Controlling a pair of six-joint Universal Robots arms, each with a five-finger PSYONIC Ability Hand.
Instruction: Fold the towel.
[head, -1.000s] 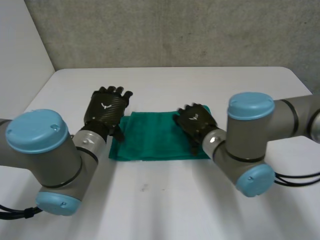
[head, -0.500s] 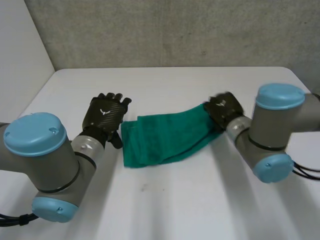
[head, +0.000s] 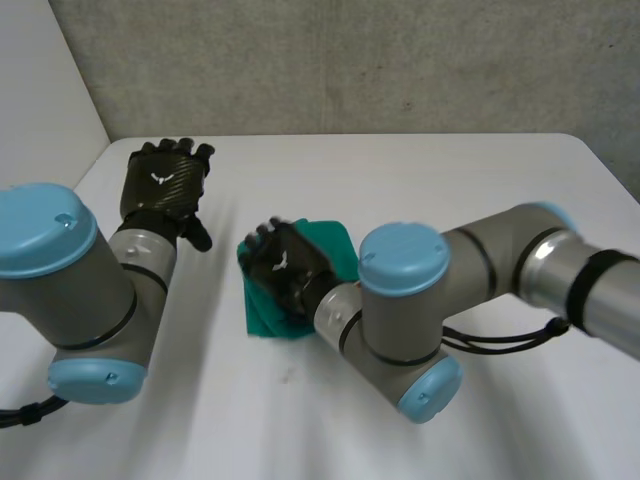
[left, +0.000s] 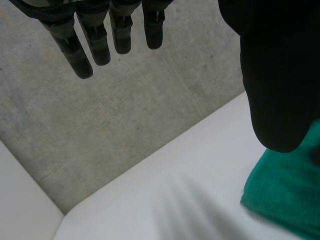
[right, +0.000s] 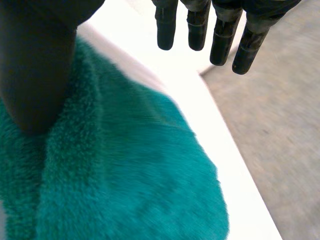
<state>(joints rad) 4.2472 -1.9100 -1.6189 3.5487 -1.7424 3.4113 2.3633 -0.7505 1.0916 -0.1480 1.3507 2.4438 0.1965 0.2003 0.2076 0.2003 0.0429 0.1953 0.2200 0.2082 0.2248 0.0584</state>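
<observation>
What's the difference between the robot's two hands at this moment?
The right hand is over the green towel; the left hand is off to the towel's side, above bare table. The right arm reaches across toward the left hand's side; the left arm is on its own side. Both hands are black, with straight fingers holding nothing.

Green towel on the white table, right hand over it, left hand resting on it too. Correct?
One thing is wrong: the left hand is not on the towel. The head view shows it off to the side, apart from the cloth, fingers straight. The rest is correct: the right hand is over the green towel on the white table.
</observation>
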